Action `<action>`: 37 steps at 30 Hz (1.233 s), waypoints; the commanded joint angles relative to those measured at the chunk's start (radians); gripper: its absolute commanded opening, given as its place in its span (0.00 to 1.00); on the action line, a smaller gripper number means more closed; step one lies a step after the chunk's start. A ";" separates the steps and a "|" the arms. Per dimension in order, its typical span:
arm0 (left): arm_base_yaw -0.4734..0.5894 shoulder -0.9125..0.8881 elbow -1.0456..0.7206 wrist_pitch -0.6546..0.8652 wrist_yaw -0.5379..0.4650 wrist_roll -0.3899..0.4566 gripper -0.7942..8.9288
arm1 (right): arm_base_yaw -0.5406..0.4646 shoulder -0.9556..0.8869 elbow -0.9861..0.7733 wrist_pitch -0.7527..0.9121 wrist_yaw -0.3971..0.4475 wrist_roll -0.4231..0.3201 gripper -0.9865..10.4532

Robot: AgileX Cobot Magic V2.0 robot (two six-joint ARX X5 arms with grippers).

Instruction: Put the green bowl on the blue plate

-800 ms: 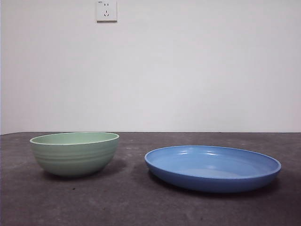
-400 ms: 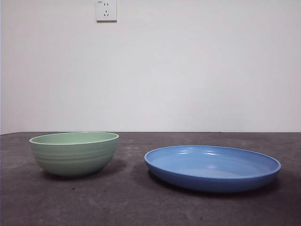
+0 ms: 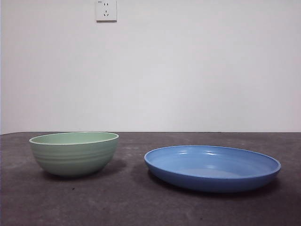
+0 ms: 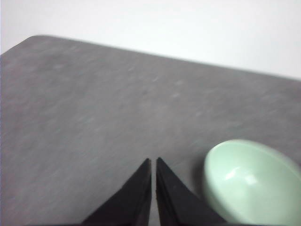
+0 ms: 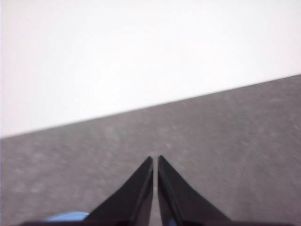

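Note:
The green bowl [image 3: 74,153] stands upright on the dark table at the left of the front view, apart from the blue plate [image 3: 212,167] at the right. Neither arm shows in the front view. In the left wrist view my left gripper [image 4: 153,162] hangs shut and empty above the table, with the green bowl [image 4: 249,183] beside and below it. My right gripper [image 5: 154,160] is shut and empty too, and a sliver of the blue plate [image 5: 66,217] peeks out beside its jaws.
The dark grey table [image 3: 131,202] runs back to a white wall with a socket [image 3: 106,10] high up. A gap of bare table lies between bowl and plate.

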 commanded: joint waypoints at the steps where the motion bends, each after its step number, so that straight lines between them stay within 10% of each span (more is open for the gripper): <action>1: -0.011 0.049 0.076 0.001 0.035 -0.055 0.10 | 0.002 0.051 0.089 -0.043 -0.054 0.064 0.10; 19: -0.033 0.517 0.741 -0.397 0.444 -0.050 0.10 | 0.002 0.528 0.679 -0.532 -0.516 -0.039 0.10; 28: -0.050 0.685 0.929 -0.686 0.611 0.089 0.10 | 0.002 0.679 0.850 -0.784 -0.626 -0.241 0.10; 37: -0.059 0.719 0.935 -0.713 0.611 0.169 0.11 | 0.002 0.719 0.852 -0.795 -0.636 -0.259 0.10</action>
